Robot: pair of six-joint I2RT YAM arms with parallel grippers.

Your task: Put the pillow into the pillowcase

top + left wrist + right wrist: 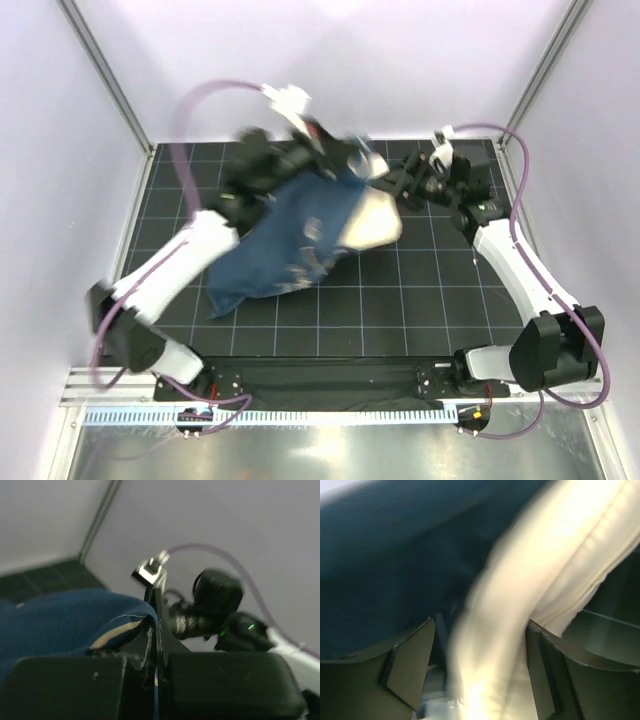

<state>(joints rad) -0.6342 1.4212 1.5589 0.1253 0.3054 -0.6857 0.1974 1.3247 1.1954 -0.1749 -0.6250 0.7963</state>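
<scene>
Done: pillow is mostly sleeved in pillowcase.
Remaining: cream end is left exposed, centre-right.
Left gripper: clamped on pillowcase hem.
Right gripper: spread around pillow.

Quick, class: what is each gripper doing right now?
Left gripper: shut on the pillowcase edge.
Right gripper: open, the pillow edge between its jaws.

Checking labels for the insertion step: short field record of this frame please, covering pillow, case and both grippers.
pillow: partly in, cream end sticking out on the right
pillowcase: navy, bunched around the pillow
left gripper: shut on pillowcase hem
right gripper: open, pillow edge between its jaws
table: black grid surface under both
task: not done, pillow end uncovered
</scene>
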